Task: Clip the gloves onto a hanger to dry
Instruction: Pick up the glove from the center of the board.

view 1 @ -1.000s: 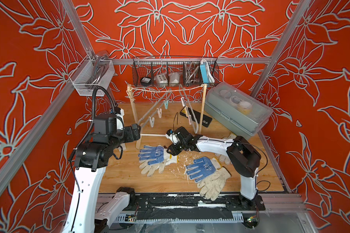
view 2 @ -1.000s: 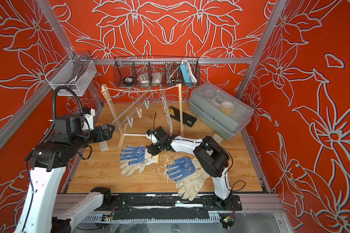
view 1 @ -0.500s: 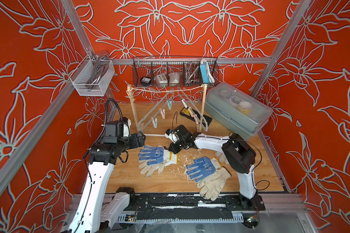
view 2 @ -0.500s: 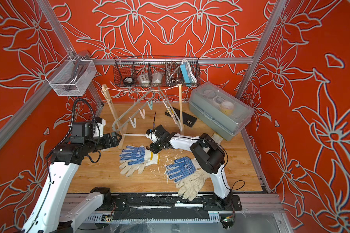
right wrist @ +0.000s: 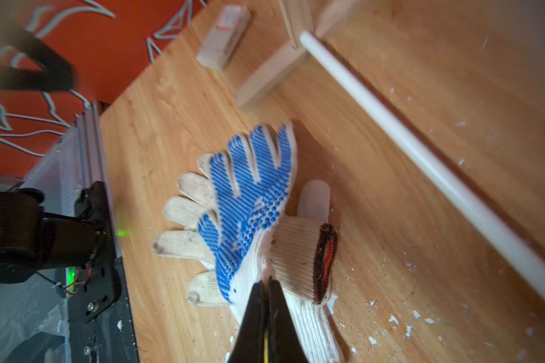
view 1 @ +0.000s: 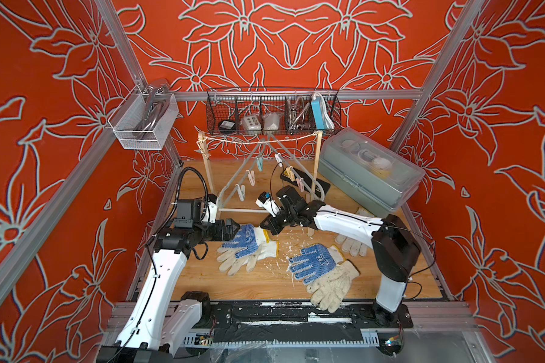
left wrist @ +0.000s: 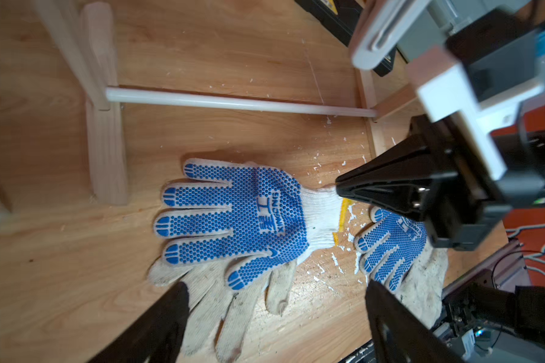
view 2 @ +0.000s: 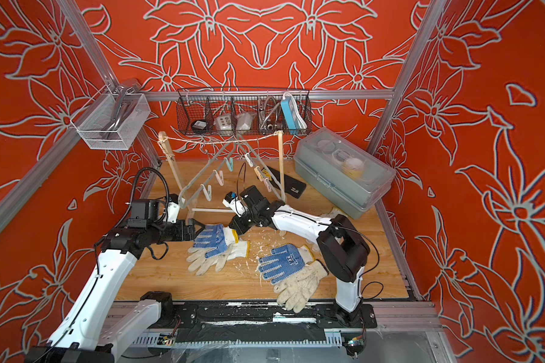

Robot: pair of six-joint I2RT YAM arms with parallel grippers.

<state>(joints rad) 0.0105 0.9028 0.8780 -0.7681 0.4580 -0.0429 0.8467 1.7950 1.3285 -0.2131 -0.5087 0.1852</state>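
Gloves (view 1: 328,283) lie flat in front of the wooden rack (view 1: 207,169). Left gripper (view 1: 234,228), jaws wide apart and empty, sits near the fingertips of one blue-dotted glove (view 1: 244,240). Right gripper (view 1: 267,227) is pinched tight on that glove's yellow-edged cuff. Others lie further right.

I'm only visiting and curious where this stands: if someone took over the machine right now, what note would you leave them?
Right gripper: shut on the yellow-edged cuff of one blue-dotted glove, which lies on a plain glove and one more.
Left gripper: open, beside that glove's fingers.
Other gloves: second dotted glove on another plain glove; a sixth glove just behind them.
Done: none clipped to the hanger.
To do: clip all six.
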